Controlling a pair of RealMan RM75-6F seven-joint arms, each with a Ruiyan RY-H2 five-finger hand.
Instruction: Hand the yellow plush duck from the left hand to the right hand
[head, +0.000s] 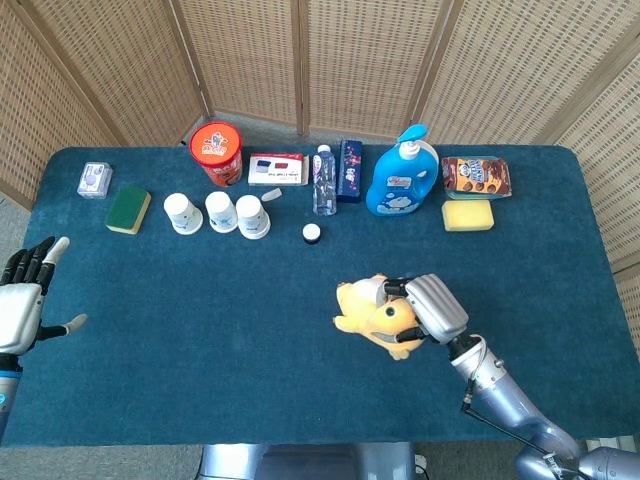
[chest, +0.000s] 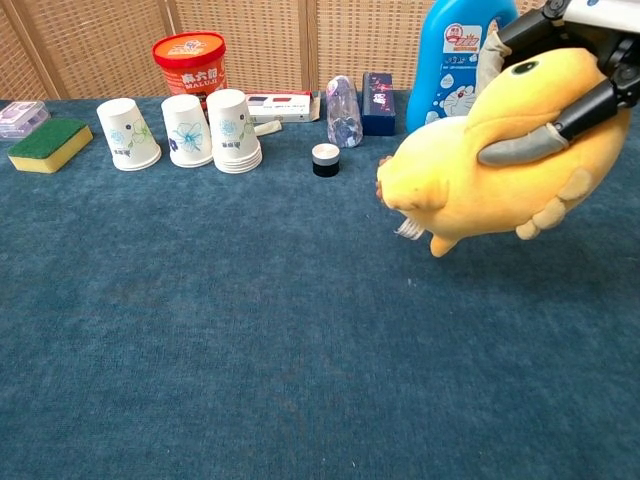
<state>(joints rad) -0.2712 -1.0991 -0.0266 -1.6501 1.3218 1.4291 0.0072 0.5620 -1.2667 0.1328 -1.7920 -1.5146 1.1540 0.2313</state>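
Table (head: 300, 400) is covered in dark blue carpet-like cloth; woven wicker screens (head: 370, 60) are seen closing off the far side.

The yellow plush duck (head: 372, 316) is grasped by the right hand (head: 432, 308) and held above the cloth at centre-right, feet toward the robot's left — fingers (chest: 520, 148) are wrapped over its back in the chest view.

The left hand (head: 22, 298) is seen at the table's left edge, fingers spread, nothing in it.

Along the far edge a row is laid out: small clear box (head: 94, 180), green sponge (head: 128, 209), three paper cups (head: 220, 212), red tub (head: 216, 152), flat box (head: 276, 168), water bottle (head: 323, 180), dark blue carton (head: 350, 170), blue pump bottle (head: 402, 175), snack pack (head: 476, 175), yellow sponge (head: 467, 214). A black-and-white cap (head: 312, 233) is set just in front of the water bottle.
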